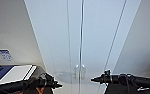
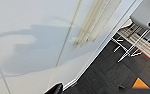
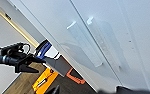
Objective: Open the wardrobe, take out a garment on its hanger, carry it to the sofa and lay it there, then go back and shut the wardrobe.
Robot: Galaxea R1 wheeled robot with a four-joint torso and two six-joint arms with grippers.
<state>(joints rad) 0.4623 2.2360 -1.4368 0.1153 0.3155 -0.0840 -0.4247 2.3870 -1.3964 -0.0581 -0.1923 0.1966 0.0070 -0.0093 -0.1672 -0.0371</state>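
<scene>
Before the shut wardrobe [image 1: 81,37], stiff slim handles [image 1: 80,71] were judged the hold; gripper [image 1: 94,80] closure was indiscernible.

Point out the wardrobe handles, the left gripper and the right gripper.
wardrobe handles [image 1: 80,71], head view, between the pair at the door seam.
left gripper [image 1: 58,85], head view, at its tip.
right gripper [image 1: 93,80], head view, at its tip.

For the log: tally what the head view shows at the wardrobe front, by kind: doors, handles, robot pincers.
Doors: 2, left door and right door, both shut
Handles: 2, left handle, right handle
Pincers: 2, left pincer, right pincer
Total: 6
</scene>
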